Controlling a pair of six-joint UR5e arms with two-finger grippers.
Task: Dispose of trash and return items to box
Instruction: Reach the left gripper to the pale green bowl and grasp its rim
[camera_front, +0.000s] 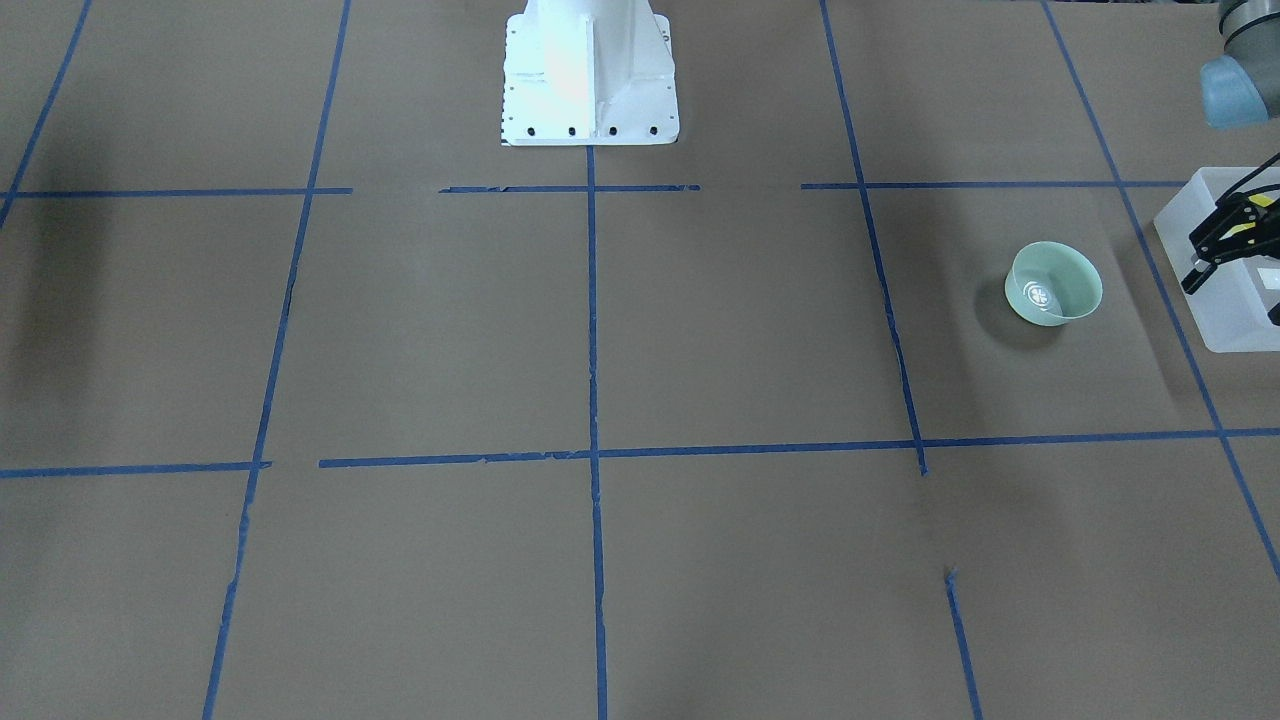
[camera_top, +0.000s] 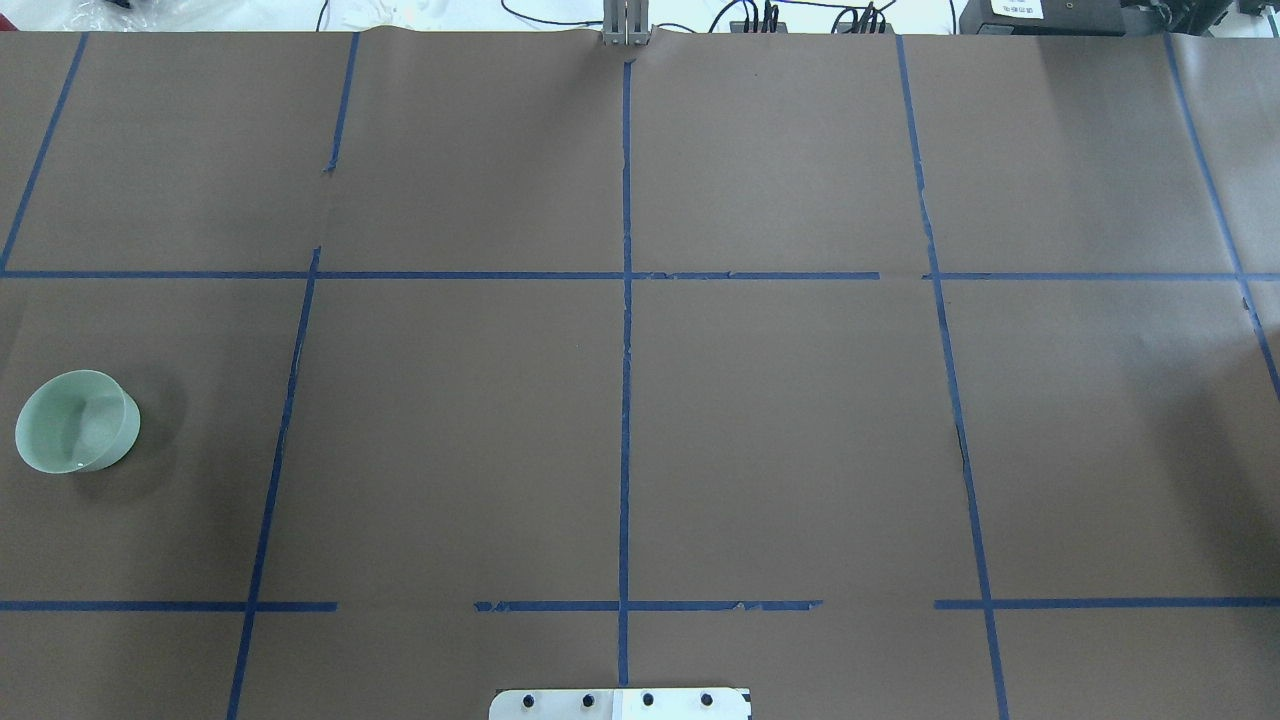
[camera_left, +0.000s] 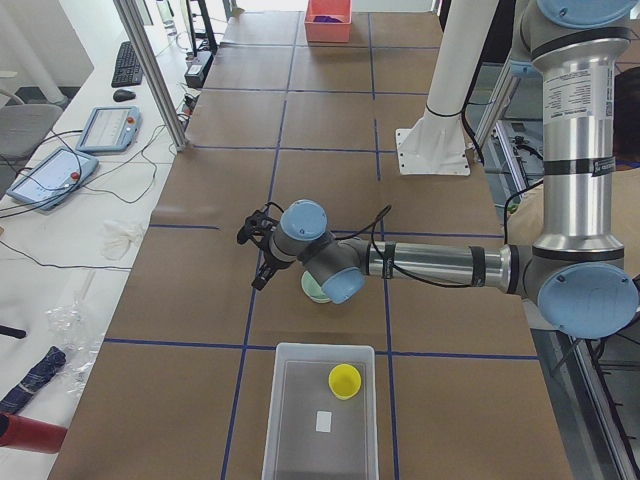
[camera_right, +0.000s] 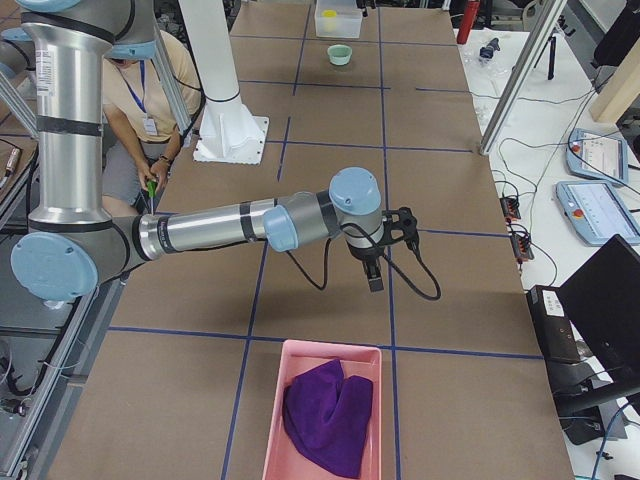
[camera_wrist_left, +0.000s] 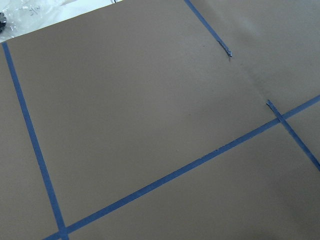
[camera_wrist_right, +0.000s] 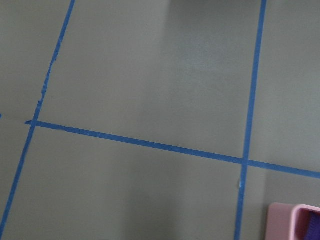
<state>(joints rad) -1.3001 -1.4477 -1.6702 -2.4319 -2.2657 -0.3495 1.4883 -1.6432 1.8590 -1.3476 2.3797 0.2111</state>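
The worktop (camera_top: 780, 430) is covered in brown paper, marked into large squares by strips of blue tape (camera_top: 625, 400). Beside it runs a white bench (camera_left: 30, 300) carrying a keyboard (camera_left: 127, 63) and a tablet (camera_left: 108, 128), all under bright, even light.

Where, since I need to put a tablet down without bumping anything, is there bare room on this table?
The middle squares of the table are bare, from the robot's base to the far edge. Crowded at the robot's left end: bowl, left gripper and the bin holding the yellow cup. At its right end the right gripper hangs near the pink bin.
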